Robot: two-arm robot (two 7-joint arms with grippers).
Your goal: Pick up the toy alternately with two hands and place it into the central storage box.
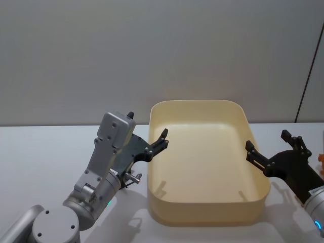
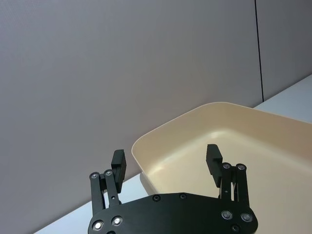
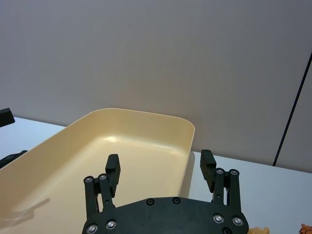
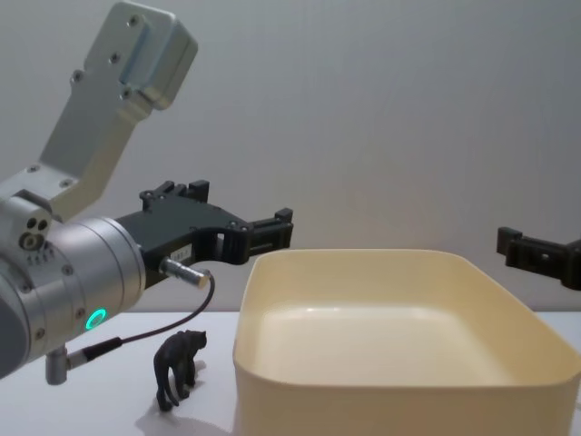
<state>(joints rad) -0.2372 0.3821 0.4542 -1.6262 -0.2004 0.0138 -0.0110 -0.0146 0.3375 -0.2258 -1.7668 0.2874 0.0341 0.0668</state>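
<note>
Central storage box (image 1: 202, 212) bare, my left gripper (image 2: 165, 156) and right gripper (image 3: 160, 163) hover agape, 0 toys held; next, I judge, left descends onto the dark toy (image 4: 180, 363).

smooth faintly glossy plastic central storage box (image 1: 202, 215), matt black left end effector (image 2: 165, 156) and right end effector (image 3: 160, 162), satin silver metal arm (image 4: 64, 272), matt table (image 1: 40, 152)

Cream storage box (image 1: 202, 213), left claw (image 1: 147, 126) spread, right claw (image 1: 267, 140) spread
</note>
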